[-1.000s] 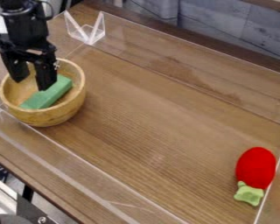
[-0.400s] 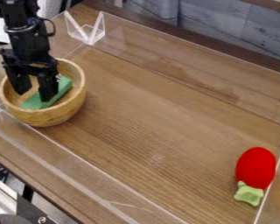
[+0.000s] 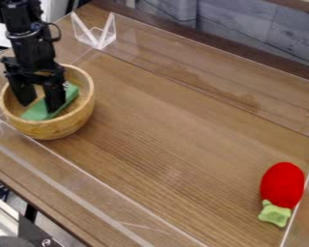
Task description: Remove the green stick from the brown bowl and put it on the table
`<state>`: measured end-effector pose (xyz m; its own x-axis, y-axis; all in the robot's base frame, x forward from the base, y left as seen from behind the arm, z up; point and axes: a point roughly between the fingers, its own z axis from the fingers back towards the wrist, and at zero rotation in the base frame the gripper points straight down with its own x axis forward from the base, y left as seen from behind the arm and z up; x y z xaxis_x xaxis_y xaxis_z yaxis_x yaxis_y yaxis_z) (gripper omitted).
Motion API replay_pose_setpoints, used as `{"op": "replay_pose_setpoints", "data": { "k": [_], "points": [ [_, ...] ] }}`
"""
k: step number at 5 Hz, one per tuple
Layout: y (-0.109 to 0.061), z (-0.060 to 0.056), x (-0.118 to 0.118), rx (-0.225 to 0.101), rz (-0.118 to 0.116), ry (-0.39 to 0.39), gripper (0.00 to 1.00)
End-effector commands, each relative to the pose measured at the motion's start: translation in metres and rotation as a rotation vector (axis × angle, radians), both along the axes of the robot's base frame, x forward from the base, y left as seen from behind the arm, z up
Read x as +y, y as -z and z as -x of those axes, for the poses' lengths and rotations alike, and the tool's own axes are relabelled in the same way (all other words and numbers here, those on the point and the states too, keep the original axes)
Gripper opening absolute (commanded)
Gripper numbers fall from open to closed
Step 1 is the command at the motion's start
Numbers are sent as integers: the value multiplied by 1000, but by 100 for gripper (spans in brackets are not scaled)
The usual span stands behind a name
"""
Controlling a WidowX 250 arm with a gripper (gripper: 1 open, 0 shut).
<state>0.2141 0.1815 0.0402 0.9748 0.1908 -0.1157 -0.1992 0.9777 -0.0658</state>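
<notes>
Since the earlier frame the pincer point(image 3: 35, 95) has descended into the brown bowl point(image 3: 47, 123); the other items have not shifted. Nearest the camera, a red strawberry-like toy point(image 3: 281, 185) lies on the tabletop point(image 3: 183, 135) at right. Farther back at left, the brown bowl contains the green stick point(image 3: 54, 104), which rests tilted against the inner wall. The pincer jaws stand apart, straddling the green stick, one finger on either side. The black arm points vertically downward.
</notes>
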Motion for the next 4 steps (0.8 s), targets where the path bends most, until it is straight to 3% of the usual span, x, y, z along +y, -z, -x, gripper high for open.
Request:
{"op": "replay_pose_setpoints", "data": {
  "k": [1,4],
  "points": [
    [-9,-7,11,-40,-23,-14,100],
    [-5,-12,18,-55,-3,-23,100]
  ]
}}
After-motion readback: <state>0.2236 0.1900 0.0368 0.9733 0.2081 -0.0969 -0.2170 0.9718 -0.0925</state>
